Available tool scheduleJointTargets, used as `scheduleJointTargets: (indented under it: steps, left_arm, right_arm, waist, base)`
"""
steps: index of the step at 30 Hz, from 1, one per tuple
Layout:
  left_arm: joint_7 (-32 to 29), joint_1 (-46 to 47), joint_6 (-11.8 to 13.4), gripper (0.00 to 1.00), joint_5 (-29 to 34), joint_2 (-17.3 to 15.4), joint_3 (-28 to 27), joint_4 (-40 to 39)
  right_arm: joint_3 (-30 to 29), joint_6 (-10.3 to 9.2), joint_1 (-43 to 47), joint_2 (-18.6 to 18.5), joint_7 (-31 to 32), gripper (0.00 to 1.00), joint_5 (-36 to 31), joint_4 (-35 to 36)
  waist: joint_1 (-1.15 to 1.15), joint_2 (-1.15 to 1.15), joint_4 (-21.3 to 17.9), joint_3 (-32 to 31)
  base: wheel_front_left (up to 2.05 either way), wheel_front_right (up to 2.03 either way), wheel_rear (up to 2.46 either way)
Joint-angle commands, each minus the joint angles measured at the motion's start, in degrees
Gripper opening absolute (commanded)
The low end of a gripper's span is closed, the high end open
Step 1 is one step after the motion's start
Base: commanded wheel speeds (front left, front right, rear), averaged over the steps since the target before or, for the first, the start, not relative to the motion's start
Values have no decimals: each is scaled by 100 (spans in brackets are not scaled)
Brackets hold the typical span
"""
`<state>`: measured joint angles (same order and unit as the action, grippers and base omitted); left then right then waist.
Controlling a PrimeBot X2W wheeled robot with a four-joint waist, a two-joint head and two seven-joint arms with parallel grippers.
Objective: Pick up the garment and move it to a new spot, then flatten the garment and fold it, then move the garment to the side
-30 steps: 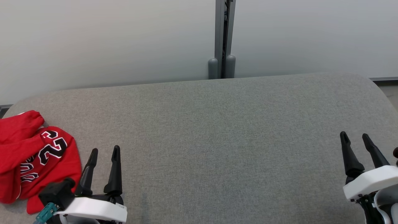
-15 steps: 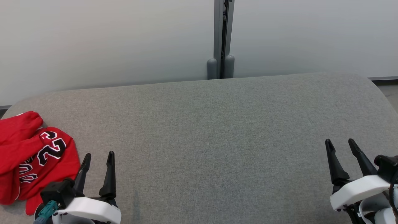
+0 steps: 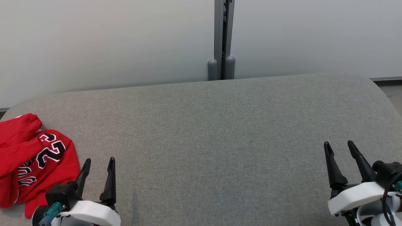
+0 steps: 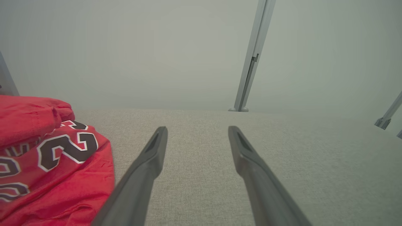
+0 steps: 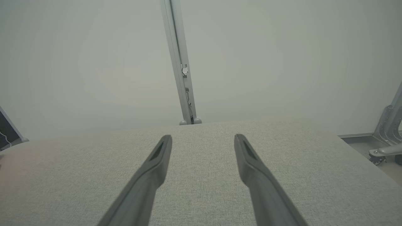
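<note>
The garment (image 3: 34,157) is a red jersey with black-and-white numbers, lying crumpled at the left end of the grey fabric table (image 3: 220,125). In the left wrist view the garment (image 4: 50,157) lies just left of the fingers. My left gripper (image 3: 99,161) stands open at the lower left, a little to the right of the jersey and not touching it. My left gripper (image 4: 198,130) has nothing between its fingers. At the lower right my right gripper (image 3: 339,144) is open too, far from the cloth. In its wrist view the right gripper (image 5: 204,138) hovers over bare grey fabric.
A pale wall with a grey vertical post (image 3: 221,40) runs behind the table's far edge. The table's right end curves off near a strip of floor (image 3: 392,91). A metal frame leg (image 5: 388,131) stands beyond the right edge.
Both grippers have drawn back toward the near edge; the right one also shifted left. The picture has slid slightly, so the camera moved a little. The garment lies as before.
</note>
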<state>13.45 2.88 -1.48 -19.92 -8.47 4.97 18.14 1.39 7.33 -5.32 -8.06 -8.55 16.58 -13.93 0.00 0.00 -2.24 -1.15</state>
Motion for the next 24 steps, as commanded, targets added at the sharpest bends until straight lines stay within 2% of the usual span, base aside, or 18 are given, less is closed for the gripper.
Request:
scheduleJointTargets:
  steps: [1, 24]
  left_arm:
    - [-16, 159, -13, 100, 116, -54, -35, 20]
    - [-193, 154, 113, 100, 691, -87, -172, 278]
  right_arm:
    - [10, 24, 26, -21, -100, 100, -81, -8]
    - [44, 22, 58, 104, -700, 100, -531, -411]
  waist:
    - [0, 0, -2, -1]
    - [0, 0, -20, -25]
  base:
    - [0, 0, 0]
    - [0, 0, 0]
